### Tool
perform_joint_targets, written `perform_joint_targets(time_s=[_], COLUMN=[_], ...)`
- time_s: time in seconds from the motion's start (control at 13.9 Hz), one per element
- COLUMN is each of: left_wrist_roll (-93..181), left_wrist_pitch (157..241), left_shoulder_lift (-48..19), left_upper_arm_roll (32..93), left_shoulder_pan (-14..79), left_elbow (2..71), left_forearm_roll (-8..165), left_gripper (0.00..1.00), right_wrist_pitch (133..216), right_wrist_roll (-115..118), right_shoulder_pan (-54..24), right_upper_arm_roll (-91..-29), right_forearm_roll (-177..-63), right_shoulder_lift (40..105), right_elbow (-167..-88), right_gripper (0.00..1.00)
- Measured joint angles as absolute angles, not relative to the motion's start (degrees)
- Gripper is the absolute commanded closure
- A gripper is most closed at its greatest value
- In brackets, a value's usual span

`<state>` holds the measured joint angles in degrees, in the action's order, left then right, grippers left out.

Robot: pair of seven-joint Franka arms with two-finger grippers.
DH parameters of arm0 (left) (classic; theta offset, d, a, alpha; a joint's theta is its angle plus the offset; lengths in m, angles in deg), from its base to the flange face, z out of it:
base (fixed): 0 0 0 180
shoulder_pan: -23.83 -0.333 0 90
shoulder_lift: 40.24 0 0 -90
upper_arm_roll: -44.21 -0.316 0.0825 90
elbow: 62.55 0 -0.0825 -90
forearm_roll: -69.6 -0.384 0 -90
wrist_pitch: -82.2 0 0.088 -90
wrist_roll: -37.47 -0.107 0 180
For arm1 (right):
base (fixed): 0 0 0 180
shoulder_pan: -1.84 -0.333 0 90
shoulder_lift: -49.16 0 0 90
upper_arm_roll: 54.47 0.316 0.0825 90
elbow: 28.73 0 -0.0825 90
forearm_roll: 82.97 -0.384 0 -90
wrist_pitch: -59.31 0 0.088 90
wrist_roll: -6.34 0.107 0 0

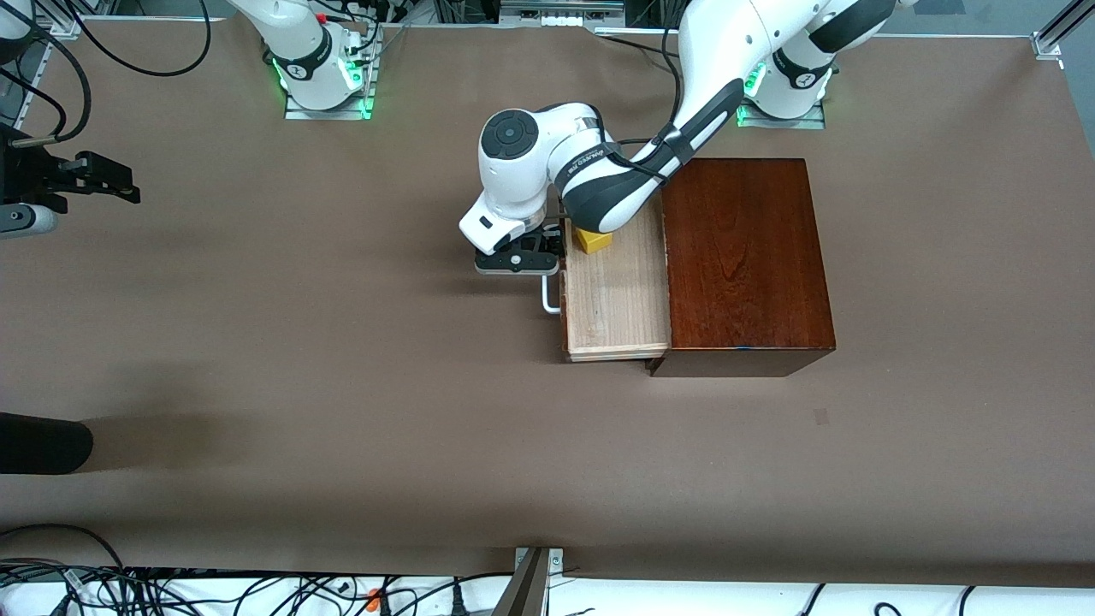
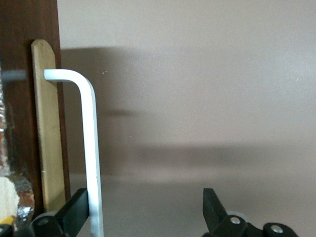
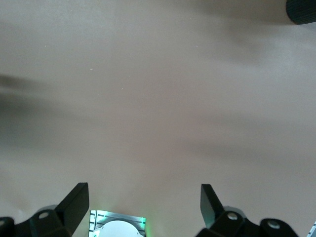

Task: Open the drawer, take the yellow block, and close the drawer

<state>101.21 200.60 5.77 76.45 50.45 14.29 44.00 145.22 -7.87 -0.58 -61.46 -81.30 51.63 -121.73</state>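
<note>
left gripper (image 2: 143,217) jaws spread, one finger touching handle (image 2: 91,148) of open drawer (image 1: 616,299) | right gripper (image 3: 143,205) jaws apart, waiting

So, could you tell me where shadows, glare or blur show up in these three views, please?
Front view: even light, a soft shadow on the table by the dark shape at the frame edge, green glow at both arm bases. Left wrist view: the white handle casts a faint shadow on the table; left gripper fingers stand open. Right wrist view: bare table with smeared shadow bands, the right gripper open.
</note>
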Motion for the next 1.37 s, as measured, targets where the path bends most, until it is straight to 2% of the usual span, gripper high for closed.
perform_joint_targets(time_s=[0.22,0.43,0.72,0.87,1.01,1.37], left_wrist_roll=[101.2,99.6,96.3,95.2,94.3,81.7], left_wrist_pitch=[199.6,192.5,180.3,176.4,174.7,169.8], left_shoulder_lift=[3.8,-2.0,-8.4,-9.9,-10.9,-12.1], left_upper_arm_roll=[78.0,83.0,94.3,101.1,104.9,104.4], left_shoulder_pan=[48.4,42.3,27.2,17.4,9.7,0.6], left_elbow=[11.7,10.8,11.0,11.4,11.9,12.5], left_forearm_roll=[46.7,49.7,51.6,51.7,51.7,51.7], left_gripper=[0.0,0.0,0.0,0.0,0.0,0.0], right_wrist_pitch=[145.0,144.8,142.4,141.6,141.6,148.9], right_wrist_roll=[-8.0,-8.0,-5.6,1.4,11.9,43.3], right_shoulder_pan=[-0.7,-0.8,-0.7,-1.0,-3.1,-15.4], right_upper_arm_roll=[-61.2,-61.1,-61.2,-61.0,-60.2,-58.8], right_forearm_roll=[-81.4,-81.4,-81.4,-83.5,-86.4,-90.5], right_shoulder_lift=[51.7,51.9,52.6,52.9,53.1,56.8], right_elbow=[-121.7,-121.7,-121.7,-121.7,-121.7,-121.8], right_gripper=[0.0,0.0,0.0,0.0,0.0,0.0])
